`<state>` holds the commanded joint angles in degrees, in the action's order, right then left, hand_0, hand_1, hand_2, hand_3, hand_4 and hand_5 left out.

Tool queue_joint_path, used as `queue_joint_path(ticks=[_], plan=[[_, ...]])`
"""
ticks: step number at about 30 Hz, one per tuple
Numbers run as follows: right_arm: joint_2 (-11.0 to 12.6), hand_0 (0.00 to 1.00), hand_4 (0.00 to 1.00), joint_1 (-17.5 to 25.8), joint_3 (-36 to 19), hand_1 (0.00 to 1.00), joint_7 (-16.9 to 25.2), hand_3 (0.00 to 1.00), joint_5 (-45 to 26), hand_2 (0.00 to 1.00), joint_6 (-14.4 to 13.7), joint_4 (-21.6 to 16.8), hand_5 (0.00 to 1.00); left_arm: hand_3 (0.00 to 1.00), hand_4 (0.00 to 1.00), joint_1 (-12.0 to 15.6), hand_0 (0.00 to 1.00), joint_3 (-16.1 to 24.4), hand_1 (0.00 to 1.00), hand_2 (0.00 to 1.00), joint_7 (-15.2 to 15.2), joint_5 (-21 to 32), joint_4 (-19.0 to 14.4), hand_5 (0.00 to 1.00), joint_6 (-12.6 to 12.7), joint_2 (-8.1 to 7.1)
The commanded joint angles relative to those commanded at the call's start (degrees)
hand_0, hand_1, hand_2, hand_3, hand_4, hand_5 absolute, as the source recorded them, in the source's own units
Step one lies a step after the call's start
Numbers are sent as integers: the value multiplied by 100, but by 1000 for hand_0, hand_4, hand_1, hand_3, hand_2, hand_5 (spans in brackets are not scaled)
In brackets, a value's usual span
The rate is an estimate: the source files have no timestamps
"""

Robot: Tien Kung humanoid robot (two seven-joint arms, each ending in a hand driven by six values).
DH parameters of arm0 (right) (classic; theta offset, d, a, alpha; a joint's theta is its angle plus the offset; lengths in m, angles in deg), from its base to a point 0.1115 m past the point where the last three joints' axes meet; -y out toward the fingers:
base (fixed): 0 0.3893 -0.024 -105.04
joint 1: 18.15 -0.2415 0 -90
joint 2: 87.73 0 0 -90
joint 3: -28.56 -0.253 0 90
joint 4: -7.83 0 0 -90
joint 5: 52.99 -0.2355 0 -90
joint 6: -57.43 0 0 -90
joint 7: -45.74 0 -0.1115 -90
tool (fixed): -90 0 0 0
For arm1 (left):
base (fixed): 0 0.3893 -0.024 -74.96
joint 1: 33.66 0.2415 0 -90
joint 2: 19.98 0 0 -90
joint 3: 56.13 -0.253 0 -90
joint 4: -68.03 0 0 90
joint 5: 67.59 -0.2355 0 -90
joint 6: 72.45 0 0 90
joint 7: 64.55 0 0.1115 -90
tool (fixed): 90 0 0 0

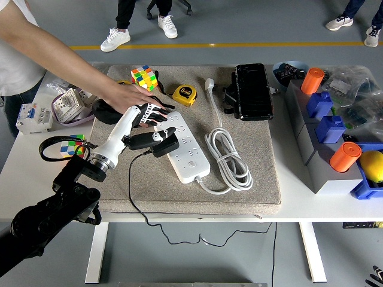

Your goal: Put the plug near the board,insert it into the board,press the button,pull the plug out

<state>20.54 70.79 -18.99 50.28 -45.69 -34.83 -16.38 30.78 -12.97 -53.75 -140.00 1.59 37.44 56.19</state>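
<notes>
Black plug point(160, 143) held beside board point(185, 147), person's hand point(128, 98) close.

Black arm, white-and-black left hand point(141, 121)

White power strip point(187, 152) with white coiled cord point(229, 157) on grey-beige mat point(263, 173). Behind the strip: multicoloured cube point(143, 78), yellow-and-black tape measure point(184, 94), glossy black case point(253, 91). Right of the mat: orange cylinders point(344, 156) and blue blocks point(328, 129) on grey boxes.

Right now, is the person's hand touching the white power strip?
Touching. In the head view the person's hand presses on the far end of the white power strip, its fingers overlapping the strip beside the robot's left hand.
</notes>
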Motion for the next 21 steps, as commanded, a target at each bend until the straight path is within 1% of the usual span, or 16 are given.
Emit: queue_joint_path(ticks=[1, 2, 4, 8, 9, 11, 12, 14, 15, 16, 19, 20, 21], plan=[[0, 594, 771, 0, 0, 644, 0, 494, 0, 584, 0, 1, 494, 594, 880, 3, 631, 8, 665, 600, -9, -50, -6, 291, -6, -2], [0, 593, 771, 1, 2, 644, 1, 495, -2, 584, 1, 2, 495, 601, 887, 12, 524, 20, 616, 588, -18, -57, -33, 289, -25, -10], [1, 593, 771, 2, 5, 644, 1, 495, 1, 584, 2, 1, 495, 601, 887, 23, 524, 44, 616, 588, -56, -128, -130, 289, -65, -31], [1, 593, 771, 0, 16, 644, -2, 495, 1, 584, 4, 2, 495, 601, 887, 32, 524, 67, 616, 588, -312, -359, -428, 289, -261, -92], [3, 594, 771, 0, 16, 644, 0, 493, 0, 584, 4, 0, 495, 622, 882, 38, 272, 80, 420, 482, -421, -499, -532, 208, -340, -108], [7, 594, 771, 2, 26, 644, -1, 493, 1, 584, 4, -1, 495, 622, 882, 49, 272, 96, 420, 482, -665, -765, -736, 208, -493, -139], [8, 594, 771, 2, 29, 644, -1, 493, 0, 584, 4, -1, 495, 622, 882, 50, 272, 97, 420, 482, -739, -828, -797, 208, -537, -149], [15, 594, 771, -6, 38, 644, -2, 493, 1, 584, 5, -3, 495, 622, 882, 43, 272, 114, 420, 482, -996, -1083, -986, 208, -718, -175], [15, 594, 771, -8, 38, 644, -1, 494, -1, 584, 4, -2, 494, 678, 724, 37, 130, 115, 183, 234, -1139, -1196, -1067, 71, -820, -187], [15, 594, 771, -9, 39, 644, -2, 494, -2, 584, 4, -1, 494, 678, 724, 32, 130, 116, 183, 234, -1229, -1254, -1118, 71, -888, -195], [23, 594, 771, -11, 48, 644, -6, 494, -2, 584, 5, -2, 494, 678, 724, 14, 130, 133, 183, 234, -1592, -1468, -1292, 71, -1197, -221], [27, 594, 771, -12, 50, 645, -7, 493, -2, 584, 5, -3, 494, 823, 761, 6, 89, 141, 113, 157, -1733, -1549, -1349, 2, -1330, -228], [31, 594, 771, -13, 54, 645, -8, 493, -1, 584, 5, -4, 494, 823, 761, -3, 89, 145, 113, 157, -1860, -1611, -1392, 2, -1453, -233]])
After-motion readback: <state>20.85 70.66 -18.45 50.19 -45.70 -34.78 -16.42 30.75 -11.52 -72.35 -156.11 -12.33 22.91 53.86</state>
